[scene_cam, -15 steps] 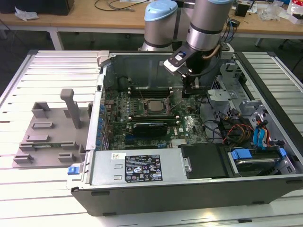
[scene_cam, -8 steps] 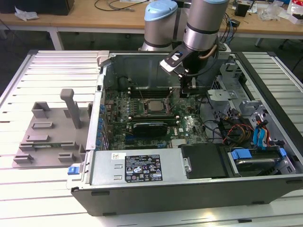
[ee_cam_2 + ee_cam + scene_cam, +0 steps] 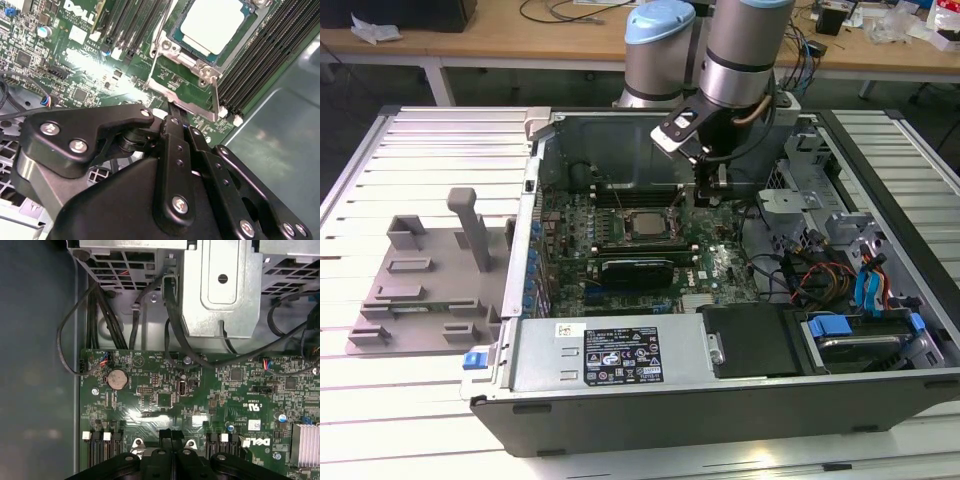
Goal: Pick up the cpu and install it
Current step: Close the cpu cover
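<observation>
The cpu (image 3: pixel 212 22) has a smooth metal top; the motherboard (image 3: pixel 200 390) looks glossy.

- I see the bench (image 3: pixel 410 400) as pale metal slats running side by side, with darker grooves between them.
- Behind the bench stands a long table (image 3: pixel 500 45) with a tan wooden top and a white leg (image 3: pixel 440 85).
- Between the bench and that table I see a strip of dark grey floor (image 3: pixel 490 88).
- On the table, beyond the bench's far edge, lie black cables (image 3: pixel 570 12), a crumpled white scrap (image 3: pixel 375 30) and a dark box (image 3: pixel 400 12).
- The light is bright and even, and it gives the bench's slats a soft sheen.
</observation>
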Robot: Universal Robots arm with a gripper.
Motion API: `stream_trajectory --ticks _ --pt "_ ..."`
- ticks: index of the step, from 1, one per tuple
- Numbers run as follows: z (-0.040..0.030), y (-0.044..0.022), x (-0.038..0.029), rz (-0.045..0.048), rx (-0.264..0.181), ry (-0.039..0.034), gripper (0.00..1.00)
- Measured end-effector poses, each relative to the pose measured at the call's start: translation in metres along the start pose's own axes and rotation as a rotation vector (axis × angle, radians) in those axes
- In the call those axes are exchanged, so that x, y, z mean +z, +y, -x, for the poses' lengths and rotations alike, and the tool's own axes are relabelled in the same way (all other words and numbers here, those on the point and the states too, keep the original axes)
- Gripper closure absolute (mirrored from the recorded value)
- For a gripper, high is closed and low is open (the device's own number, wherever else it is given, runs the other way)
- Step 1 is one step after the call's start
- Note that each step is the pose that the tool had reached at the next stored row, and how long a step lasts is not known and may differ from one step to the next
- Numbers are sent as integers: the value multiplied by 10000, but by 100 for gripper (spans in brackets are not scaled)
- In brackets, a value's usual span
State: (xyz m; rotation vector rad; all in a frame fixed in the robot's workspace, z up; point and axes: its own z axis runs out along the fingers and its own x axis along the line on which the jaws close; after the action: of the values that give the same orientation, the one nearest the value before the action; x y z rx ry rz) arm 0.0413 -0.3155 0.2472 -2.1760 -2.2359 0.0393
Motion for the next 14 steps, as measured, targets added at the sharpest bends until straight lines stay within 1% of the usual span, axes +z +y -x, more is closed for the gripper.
stream_trajectory --ticks 2,5,8,14 --pt "-1 -50 5 0 -1 0 89" --pt "-2 -78 6 0 0 0 89" --pt "-4 -137 11 0 0 -1 89" --pt "-6 -210 17 0 0 0 89"
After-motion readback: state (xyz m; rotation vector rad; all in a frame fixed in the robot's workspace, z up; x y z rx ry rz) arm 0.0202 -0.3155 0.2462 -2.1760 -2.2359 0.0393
